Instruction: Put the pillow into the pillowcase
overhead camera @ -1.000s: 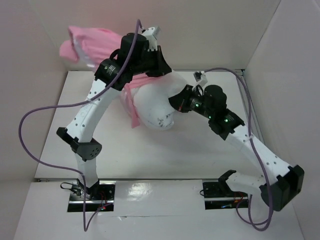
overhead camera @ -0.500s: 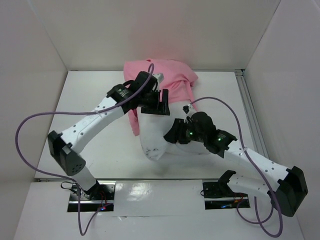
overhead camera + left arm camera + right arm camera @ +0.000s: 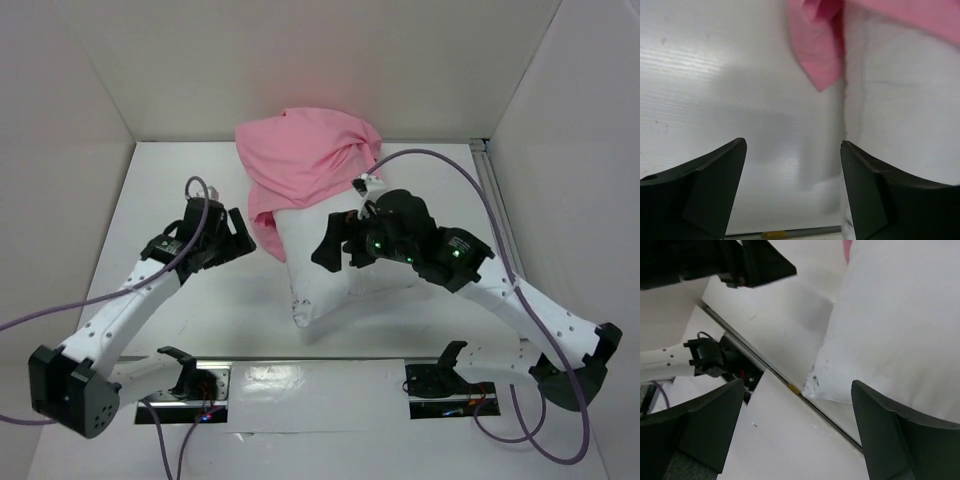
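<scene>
draping over pillow (image 3: 322,285), bunched pillowcase (image 3: 300,165)

2 arms reach forward; left gripper (image 3: 792,146) and right gripper (image 3: 797,385) splayed wide, seemingly empty.

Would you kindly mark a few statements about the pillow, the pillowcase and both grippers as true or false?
1. The pillowcase covers only the far end of the pillow. True.
2. The left gripper is clamped on the pillowcase. False: it is open and empty, beside the pillow.
3. The right gripper is open. True.
4. The pillow's dark specks sit at its far corner. False: they are at the near corner.
</scene>
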Robot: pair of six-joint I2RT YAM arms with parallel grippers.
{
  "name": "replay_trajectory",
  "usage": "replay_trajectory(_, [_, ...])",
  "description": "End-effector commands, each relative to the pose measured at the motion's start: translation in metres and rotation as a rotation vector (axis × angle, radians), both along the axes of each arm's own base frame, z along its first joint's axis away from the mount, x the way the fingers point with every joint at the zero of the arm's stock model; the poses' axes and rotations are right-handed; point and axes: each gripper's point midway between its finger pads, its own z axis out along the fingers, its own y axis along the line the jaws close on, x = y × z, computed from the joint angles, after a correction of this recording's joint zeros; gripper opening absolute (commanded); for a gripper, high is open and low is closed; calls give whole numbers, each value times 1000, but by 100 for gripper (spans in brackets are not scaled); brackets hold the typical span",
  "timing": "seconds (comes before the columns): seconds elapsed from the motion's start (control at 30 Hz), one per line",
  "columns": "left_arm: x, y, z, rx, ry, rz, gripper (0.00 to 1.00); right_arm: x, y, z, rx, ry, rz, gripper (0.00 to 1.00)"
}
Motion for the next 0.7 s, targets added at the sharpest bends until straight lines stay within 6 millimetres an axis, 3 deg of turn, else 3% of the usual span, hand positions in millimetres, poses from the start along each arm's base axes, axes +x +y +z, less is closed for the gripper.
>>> replay_trajectory(0.0, [22, -19, -41, -153, 17, -38, 89, 11, -9, -7, -198, -40, -86, 94])
replay_trajectory(0.03, [29, -16, -51, -174, 24, -28, 89, 21, -4, -24, -283, -28, -117, 96])
replay_trajectory(0.07, [37, -24, -67, -217, 45, -45, 89, 32, -15, -32, -382, -53, -194, 97])
replay_trajectory(0.1, [44, -27, -71, -238, 45, -57, 91, 41, -14, -24, -407, -75, -244, 97])
replay_trajectory(0.13, [47, -32, -78, -250, 48, -70, 91, 50, -10, -43, -490, -59, -283, 98])
replay_trajectory(0.17, [52, -33, -83, -260, 57, -58, 91, 60, -19, -49, -566, -80, -338, 100])
replay_trajectory(0.37, [87, -43, -107, -277, 44, -48, 92, 90, -5, -84, -693, -71, -398, 100])
replay_trajectory(0.43, [93, -49, -113, -299, 51, -60, 92, 95, -1, -85, -699, -75, -404, 100])
replay_trajectory(0.5, [98, -54, -134, -317, 94, -46, 93, 107, -5, -91, -709, -68, -426, 100])
replay_trajectory(0.57, [109, -59, -138, -343, 98, -36, 93, 113, -9, -105, -740, -49, -424, 100])
replay_trajectory(0.63, [116, -68, -149, -363, 104, -51, 87, 117, -9, -124, -758, -18, -404, 100])
replay_trajectory(0.67, [120, -73, -147, -382, 97, -59, 84, 122, -12, -130, -756, -3, -404, 95])
